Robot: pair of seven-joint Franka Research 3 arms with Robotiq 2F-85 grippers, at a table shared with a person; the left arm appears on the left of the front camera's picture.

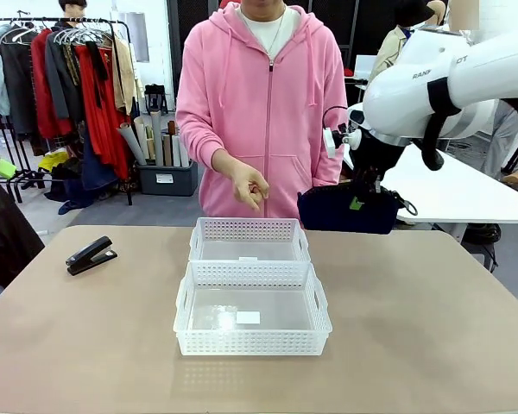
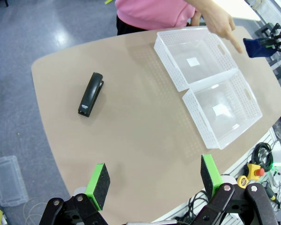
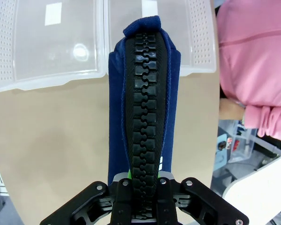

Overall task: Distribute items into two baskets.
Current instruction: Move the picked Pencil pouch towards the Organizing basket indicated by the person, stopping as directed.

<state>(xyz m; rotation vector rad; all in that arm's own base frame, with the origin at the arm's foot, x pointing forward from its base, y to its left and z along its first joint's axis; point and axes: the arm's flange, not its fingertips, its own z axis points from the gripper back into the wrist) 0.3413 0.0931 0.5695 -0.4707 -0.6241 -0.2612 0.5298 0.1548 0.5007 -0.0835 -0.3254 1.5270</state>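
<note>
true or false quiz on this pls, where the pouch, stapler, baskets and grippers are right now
1. The right gripper is shut on the navy pouch, held in the air. True.
2. The stapler lies on the table, left of the near basket and far basket. True.
3. One basket holds an item. False: neither holds an item.
4. The left gripper clamps the stapler. False: it is open, with nothing between its pads.
5. The person's hand holds the pouch. False: it is free, with a finger pointing downward.
</note>
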